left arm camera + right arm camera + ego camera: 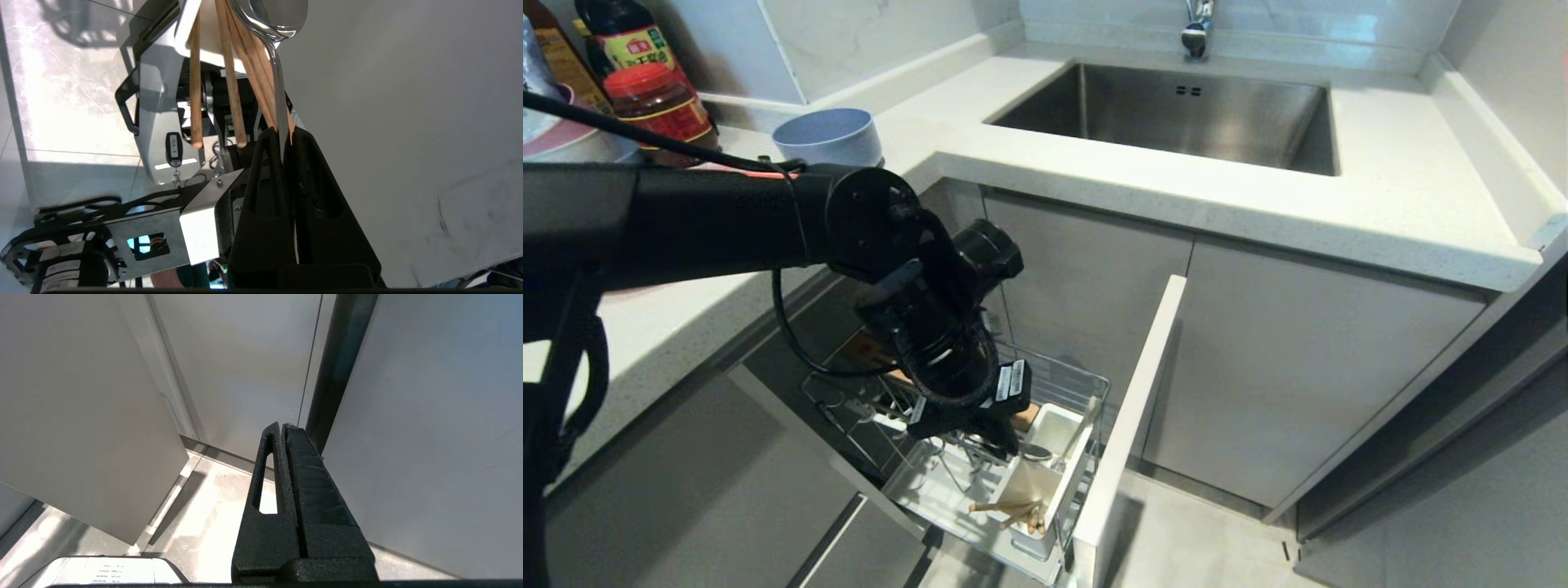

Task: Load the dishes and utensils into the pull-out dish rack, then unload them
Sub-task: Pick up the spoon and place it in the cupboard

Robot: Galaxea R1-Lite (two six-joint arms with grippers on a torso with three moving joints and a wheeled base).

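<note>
The pull-out dish rack [1086, 384] stands drawn out below the counter, its pale cabinet front [1139, 392] on the right. My left gripper [1001, 445] reaches down into it over the white utensil box [1054, 429]. In the left wrist view the left gripper [282, 132] is shut on the handle of the metal spoon [280, 24]. Wooden chopsticks [231, 81] lean right beside that handle. From the head view, chopsticks [1013, 513] lie in the box's near end and the spoon [1036, 452] shows by my fingers. The pale blue-grey bowl [829, 135] sits on the counter.
Sauce bottles [645, 82] and stacked dishes [556, 139] stand at the counter's back left. The sink [1176, 114] lies beyond the rack, with closed cabinet doors [1298, 367] to the right. My right gripper [282, 426] hangs shut and empty near cabinet fronts, pointing nearly level.
</note>
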